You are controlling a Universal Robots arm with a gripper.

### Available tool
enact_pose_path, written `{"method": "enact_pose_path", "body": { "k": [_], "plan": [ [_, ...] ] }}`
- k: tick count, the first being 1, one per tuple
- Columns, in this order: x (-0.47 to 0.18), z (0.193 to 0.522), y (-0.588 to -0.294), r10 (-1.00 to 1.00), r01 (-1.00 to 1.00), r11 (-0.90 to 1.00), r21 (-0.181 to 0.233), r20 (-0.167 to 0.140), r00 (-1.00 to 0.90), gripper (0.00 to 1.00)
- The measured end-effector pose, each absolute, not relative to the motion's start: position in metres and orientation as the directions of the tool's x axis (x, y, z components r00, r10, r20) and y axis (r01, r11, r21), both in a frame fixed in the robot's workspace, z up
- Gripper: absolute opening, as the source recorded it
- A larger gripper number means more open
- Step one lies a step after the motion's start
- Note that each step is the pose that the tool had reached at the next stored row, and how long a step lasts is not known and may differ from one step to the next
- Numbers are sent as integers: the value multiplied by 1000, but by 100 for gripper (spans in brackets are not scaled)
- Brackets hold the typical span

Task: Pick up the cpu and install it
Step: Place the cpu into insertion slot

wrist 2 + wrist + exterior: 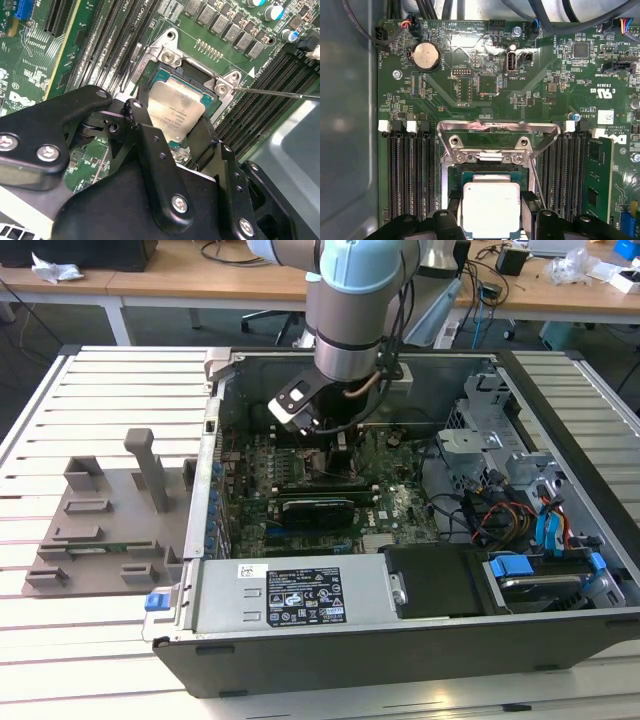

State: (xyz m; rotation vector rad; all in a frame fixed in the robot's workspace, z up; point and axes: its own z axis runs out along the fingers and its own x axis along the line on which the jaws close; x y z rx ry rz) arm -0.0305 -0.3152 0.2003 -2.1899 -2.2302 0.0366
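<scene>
gripper point(172, 120) clamping the cpu point(176, 111), fingers point(134, 112) pressing its opposite edges | cpu staying at the open socket point(487, 159), seated or just above: cannot tell | motherboard point(470, 75) lying inside the case point(300, 660), mid-frame in exterior view | tray point(100, 510) lying at exterior view's left

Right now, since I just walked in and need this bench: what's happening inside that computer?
The robot arm reaches into the open computer case. Its claw grips the cpu by two sides, right over the socket on the motherboard. The socket's retaining frame stands open; whether the chip is fully seated I can't tell.
</scene>
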Motion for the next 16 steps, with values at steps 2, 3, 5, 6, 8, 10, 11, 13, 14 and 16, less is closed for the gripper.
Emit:
{"method": "enact_pose_path", "body": {
  "k": [2,3,5,6,8,10,11,13,14,16],
  "plan": [
    [-28,198,-315,1000,999,18,-28,-5,-18,55],
    [-28,198,-315,1000,999,18,-28,-5,-18,55],
    [-28,198,-315,1000,999,18,-28,-5,-18,56],
    [-28,198,-315,1000,999,18,-28,-5,-18,56],
    [-28,198,-315,1000,999,18,-28,-5,-18,62],
    [-28,201,-315,1000,999,18,-28,-5,-18,62],
    [-28,205,-315,1000,999,18,-28,-5,-18,62],
    [-28,210,-314,1000,999,18,-28,-5,-18,62],
    [-28,213,-314,1000,999,18,-28,-5,-18,62],
    [-28,216,-313,1000,999,18,-28,-5,-18,62]
  ]
}}
